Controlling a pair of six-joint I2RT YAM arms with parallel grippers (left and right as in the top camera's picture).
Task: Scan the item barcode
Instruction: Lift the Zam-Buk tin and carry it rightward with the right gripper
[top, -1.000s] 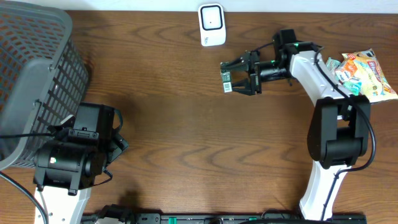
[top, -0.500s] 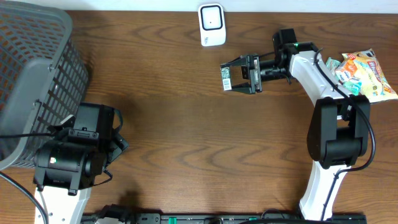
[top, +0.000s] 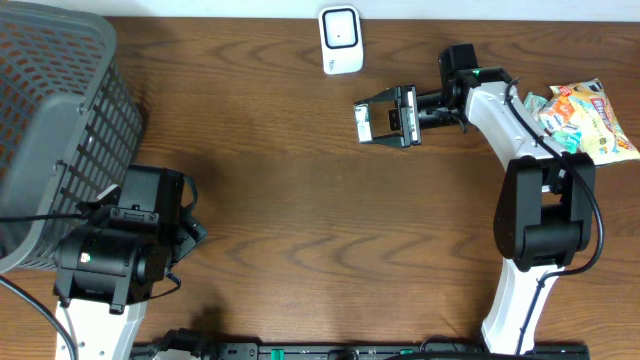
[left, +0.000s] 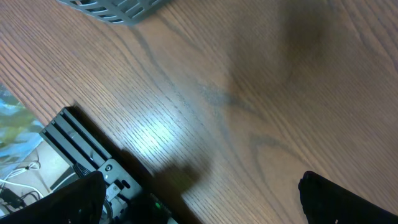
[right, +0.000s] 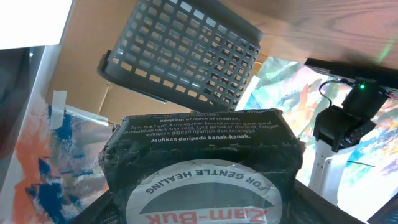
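The item (right: 202, 165) is a small dark green box with a round "Zam-Buk" label and fills the lower half of the right wrist view. My right gripper (right: 202, 214) is shut on it from both sides. In the overhead view the right gripper (top: 367, 123) holds the box (top: 361, 116) above the table, below and slightly right of the white scanner (top: 340, 40) at the back edge. A pale side of the box faces up. The left gripper (left: 199, 208) hangs open over bare wood at the front left, with nothing between its fingers (left: 56, 202).
A grey mesh basket (top: 55, 120) stands at the far left and also shows behind the box as the basket (right: 186, 56). Snack bags (top: 585, 120) lie at the right edge. A black rail (left: 87, 155) runs along the table's front edge.
My right wrist has rolled, tilting the box a little with the same face still up, and it has edged slightly toward the scanner. The left arm has not moved.
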